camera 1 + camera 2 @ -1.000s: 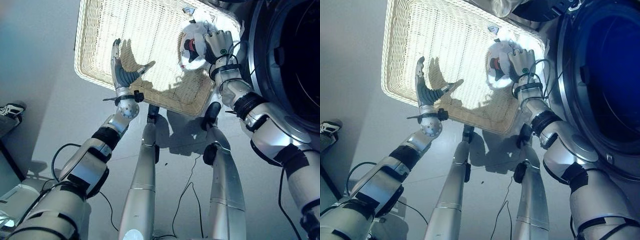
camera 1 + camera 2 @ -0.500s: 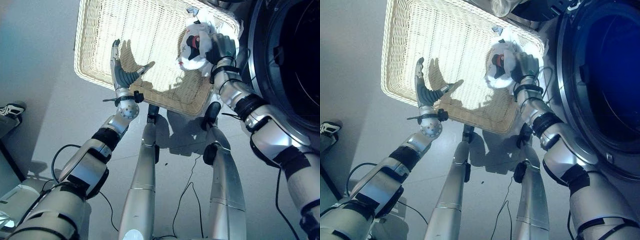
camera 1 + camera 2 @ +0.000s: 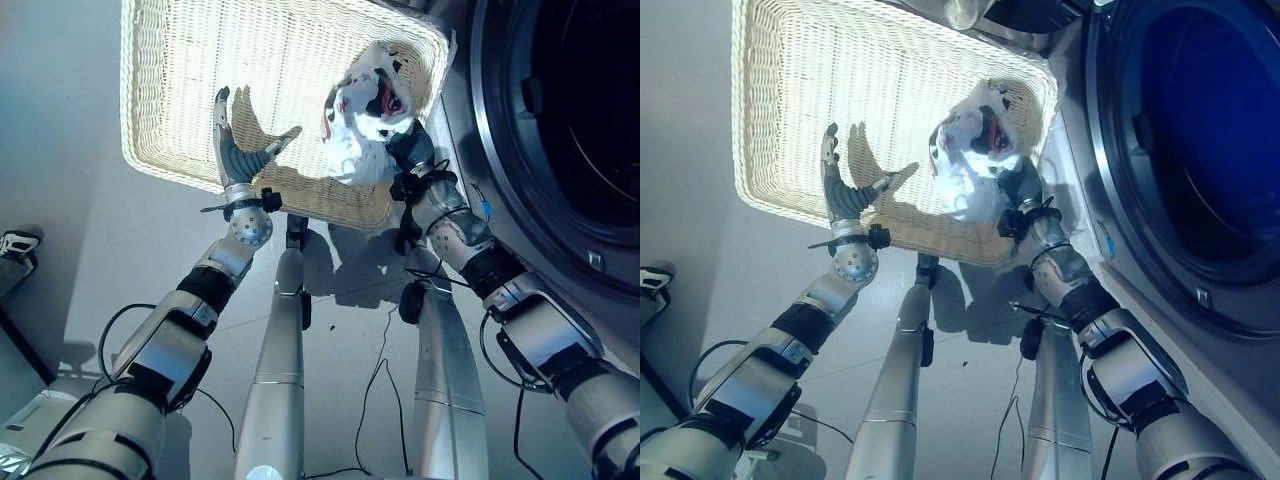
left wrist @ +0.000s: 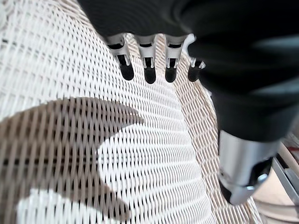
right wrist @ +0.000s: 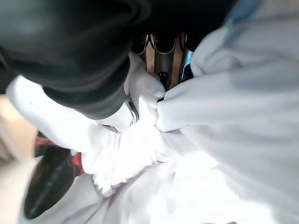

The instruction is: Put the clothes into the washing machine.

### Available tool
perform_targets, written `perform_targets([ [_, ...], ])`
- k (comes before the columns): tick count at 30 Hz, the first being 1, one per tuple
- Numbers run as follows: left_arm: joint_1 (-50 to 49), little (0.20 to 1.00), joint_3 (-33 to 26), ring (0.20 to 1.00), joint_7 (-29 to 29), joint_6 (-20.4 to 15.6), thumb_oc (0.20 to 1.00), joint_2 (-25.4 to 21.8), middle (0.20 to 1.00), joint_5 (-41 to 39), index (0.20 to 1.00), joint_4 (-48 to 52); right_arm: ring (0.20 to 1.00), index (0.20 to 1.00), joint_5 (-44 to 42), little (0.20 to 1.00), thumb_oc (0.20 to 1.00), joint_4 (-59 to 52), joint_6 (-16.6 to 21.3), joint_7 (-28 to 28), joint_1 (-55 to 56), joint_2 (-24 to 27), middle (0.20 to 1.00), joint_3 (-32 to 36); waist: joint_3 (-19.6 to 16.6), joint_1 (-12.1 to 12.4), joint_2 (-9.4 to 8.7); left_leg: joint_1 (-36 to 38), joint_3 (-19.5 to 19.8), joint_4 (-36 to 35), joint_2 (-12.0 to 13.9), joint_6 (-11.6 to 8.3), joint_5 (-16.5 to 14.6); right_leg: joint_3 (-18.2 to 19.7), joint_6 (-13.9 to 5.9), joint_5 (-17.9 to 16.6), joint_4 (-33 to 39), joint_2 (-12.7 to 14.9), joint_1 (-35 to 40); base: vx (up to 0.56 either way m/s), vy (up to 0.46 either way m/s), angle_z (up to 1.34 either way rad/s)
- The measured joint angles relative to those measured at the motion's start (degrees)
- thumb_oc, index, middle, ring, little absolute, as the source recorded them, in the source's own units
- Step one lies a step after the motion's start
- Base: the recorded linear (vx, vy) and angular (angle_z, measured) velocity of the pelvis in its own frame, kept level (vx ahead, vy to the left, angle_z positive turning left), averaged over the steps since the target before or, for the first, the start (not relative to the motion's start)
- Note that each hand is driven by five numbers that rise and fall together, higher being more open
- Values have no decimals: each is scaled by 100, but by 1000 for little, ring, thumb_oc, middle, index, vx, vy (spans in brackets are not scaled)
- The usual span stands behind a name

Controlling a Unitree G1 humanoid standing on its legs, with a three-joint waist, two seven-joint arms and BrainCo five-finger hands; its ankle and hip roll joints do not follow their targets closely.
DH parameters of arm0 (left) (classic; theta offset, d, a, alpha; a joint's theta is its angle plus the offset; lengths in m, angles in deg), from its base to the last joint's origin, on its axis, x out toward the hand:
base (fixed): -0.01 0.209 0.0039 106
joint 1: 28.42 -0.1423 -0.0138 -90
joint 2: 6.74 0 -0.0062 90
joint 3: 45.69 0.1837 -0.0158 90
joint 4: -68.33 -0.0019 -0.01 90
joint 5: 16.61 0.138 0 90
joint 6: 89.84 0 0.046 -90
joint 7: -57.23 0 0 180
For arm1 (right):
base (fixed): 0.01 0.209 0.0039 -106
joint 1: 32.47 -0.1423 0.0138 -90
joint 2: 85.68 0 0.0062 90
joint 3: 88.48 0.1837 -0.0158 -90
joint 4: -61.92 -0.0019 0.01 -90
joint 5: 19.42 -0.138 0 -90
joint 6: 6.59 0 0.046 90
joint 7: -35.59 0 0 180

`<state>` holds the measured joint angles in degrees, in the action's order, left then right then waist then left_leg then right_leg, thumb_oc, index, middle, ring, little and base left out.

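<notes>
Above the near right corner of the basket, the right hand (image 3: 412, 150) was closed around one bunched white garment (image 3: 360, 115), its dark cover just below the cloth. In the right wrist view the silver fingers (image 5: 161, 53) were curled into the white folds, with cloth pressed around them. The garment (image 3: 970, 150) had red and dark markings on it and hung in a loose clump, lifted clear of the basket floor.

One left hand (image 3: 232, 150) was held over the near edge of the basket, fingers straight and spread, thumb apart, holding nothing. In the left wrist view its dark-tipped fingers (image 4: 148, 74) hovered above the weave without touching it.

One pale wicker basket (image 3: 170, 100) lay on the grey floor (image 3: 60, 200), rectangular and shallow, with no other clothing visible inside.

One washing machine (image 3: 1110, 250) stood just beside the basket on the robot's right. Its round opening (image 3: 1200, 130), ringed by a dark rim, looked dark inside. The garment was near that opening but outside it.
</notes>
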<state>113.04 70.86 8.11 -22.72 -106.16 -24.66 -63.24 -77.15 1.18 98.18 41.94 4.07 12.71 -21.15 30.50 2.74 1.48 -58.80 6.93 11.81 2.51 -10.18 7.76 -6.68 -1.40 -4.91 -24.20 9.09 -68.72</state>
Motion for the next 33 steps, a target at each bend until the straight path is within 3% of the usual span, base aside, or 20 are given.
perform_targets([
  [5,-79,1000,-87,1000,-54,1,1000,-77,1000,1,1000,0,200,200,-305,200,200,-232,432,-190,342,287,200,365,4,-121,-6,3,-56,-3,27,11,-45,58,-8,-34,98,-52,6,-17,3,-7],
  [15,-225,1000,-214,1000,-55,-45,1000,-274,1000,-5,1000,-9,200,200,-1096,200,200,-668,1057,-507,677,400,200,1164,11,-245,-22,9,-132,3,81,18,-68,98,-39,-154,292,-122,65,-15,-1,-5],
  [21,-272,1000,-315,1000,-40,-181,1000,-483,1000,-20,1000,-247,200,200,-2355,200,200,-84,1289,-454,671,429,200,1855,17,-373,-41,20,-172,64,135,41,-111,105,-28,-321,583,-193,217,-10,-2,-6],
  [23,-232,1000,-303,1000,-38,-217,1000,-485,1000,-33,1000,-306,200,200,-2494,200,200,347,1240,-271,534,506,200,1838,17,-381,-42,21,-184,78,145,46,-117,111,-55,-362,654,-205,257,-4,-5,-5],
  [31,-13,1000,-201,1000,31,-287,1000,-531,1000,-228,1000,-520,200,200,-2415,200,200,1762,390,891,-367,673,200,1589,8,-387,-64,25,-185,132,139,62,-123,118,-88,-434,751,-208,338,6,-13,0],
  [32,105,1000,94,1000,60,-303,1000,-540,1000,-231,1000,-556,200,200,-2513,200,200,2640,53,1084,-988,879,200,1537,7,-326,-65,45,-193,221,131,69,-152,129,-62,-461,755,-205,383,-8,-17,-3],
  [33,68,1000,155,1000,64,-398,1000,-577,1000,-229,1000,-539,200,200,-2529,200,200,3058,78,1449,-1431,942,200,1374,7,-239,-65,45,-193,252,131,71,-163,130,-73,-475,767,-205,406,-15,-24,-8],
])
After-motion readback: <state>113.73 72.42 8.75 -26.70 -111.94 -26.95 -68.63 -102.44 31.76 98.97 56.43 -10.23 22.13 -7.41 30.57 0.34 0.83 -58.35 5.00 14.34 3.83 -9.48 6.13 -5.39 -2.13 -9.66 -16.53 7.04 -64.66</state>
